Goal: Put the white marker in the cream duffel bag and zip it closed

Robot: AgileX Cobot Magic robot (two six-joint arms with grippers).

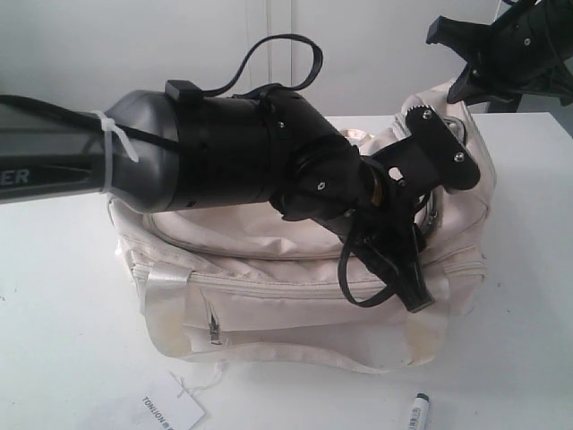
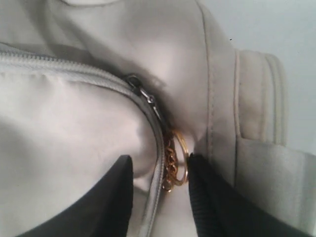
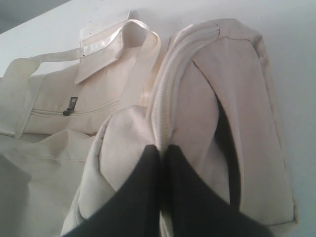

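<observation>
While the white table (image 1: 54, 358) carries everything, the cream duffel bag (image 1: 295, 313) takes up its middle, lying lengthwise with the front pocket facing the exterior camera. Its curved top zipper looks run shut, which probably explains both arms being at the bag and neither at the pen: the opening has to be made before anything goes in. The left arm (image 1: 224, 152) reaches across the top of the bag so that the left gripper (image 2: 160, 158) comes down at the right-hand end, where the zipper curves over. Its jaws stand apart, one black finger (image 2: 116, 197) on the cloth to one side of the zipper and the other just beside the pull, clamped on nothing yet. The right gripper (image 3: 160, 150) is at that same end of the bag with its jaws together along the zipper ridge, likely to steady the bag against a tug; whether any cloth is caught between them I cannot tell. A paper tag (image 1: 166, 412) lies on the table in front of the bag, towards its left end. The white marker (image 1: 418, 414) lies on the table in front of the bag's right end, outside the bag and well apart from both grippers. Smallest is the gold pull (image 2: 171, 160), hanging from the slider (image 2: 139, 88) between the left jaws.
</observation>
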